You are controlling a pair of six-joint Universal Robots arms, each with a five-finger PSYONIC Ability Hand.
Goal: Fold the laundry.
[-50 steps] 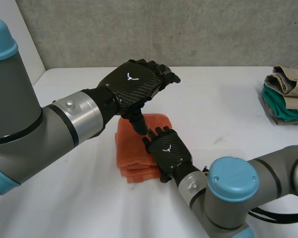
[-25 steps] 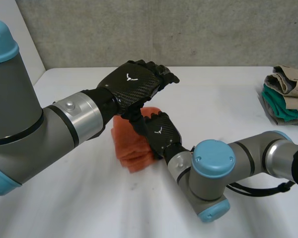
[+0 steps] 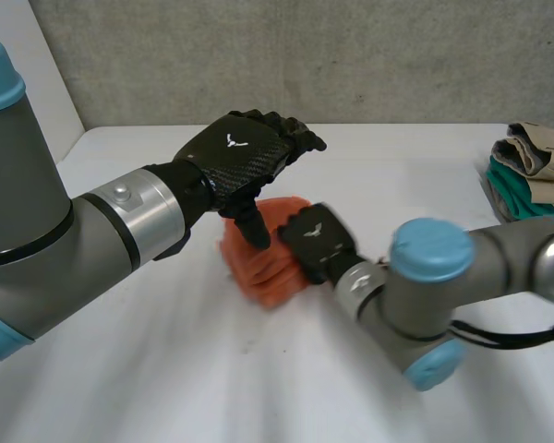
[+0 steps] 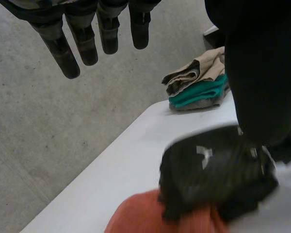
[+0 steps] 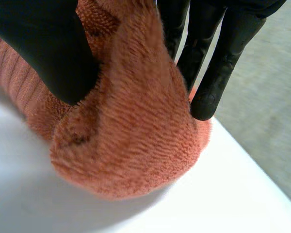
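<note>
On the table point(image 3: 166, 388), left of centre, the right hand point(image 3: 316, 245) gripped the folded orange towel point(image 3: 254, 272) while the left hand point(image 3: 235, 157) hovered above it, slack and empty; with folding seemingly done, carrying it to the far-right pile point(image 3: 535, 175) would need a steady hold.

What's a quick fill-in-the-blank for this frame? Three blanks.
The right hand is shut on the folded ____ towel.
The left hand hovers above it, fingers straight, holding ____.
The stack of folded clothes lies at the robot's ____ side of the table.
Missing: orange; nothing; right.
</note>
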